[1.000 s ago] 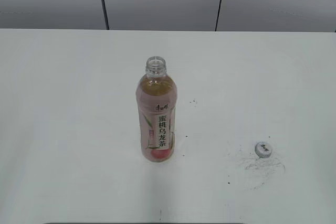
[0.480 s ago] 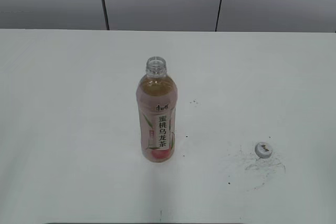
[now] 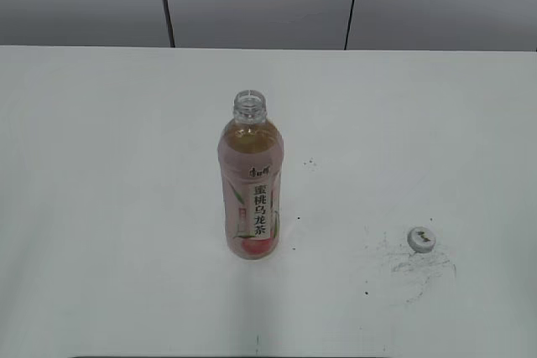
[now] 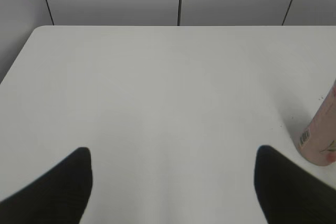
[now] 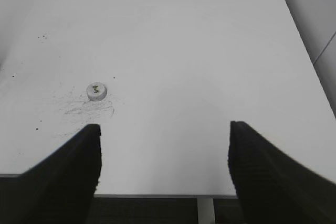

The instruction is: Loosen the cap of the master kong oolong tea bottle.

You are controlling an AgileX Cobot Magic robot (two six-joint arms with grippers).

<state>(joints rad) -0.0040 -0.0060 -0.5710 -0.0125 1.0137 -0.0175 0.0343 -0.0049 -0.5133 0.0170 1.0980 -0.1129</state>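
On the white tabletop (image 3: 101,207) the master kong oolong tea bottle (image 3: 251,182) stands upright at centre with its neck bare, the cap (image 3: 421,239) lying well right and nearer, while left hand (image 4: 170,182) and right hand (image 5: 164,166) gape wide, empty.

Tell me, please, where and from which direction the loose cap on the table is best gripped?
Grip the cap across its ribbed rim, coming straight down from above. It lies flat on the table, low and round, so a side approach would likely find little to hold. The right gripper, jaws open, is nearest.
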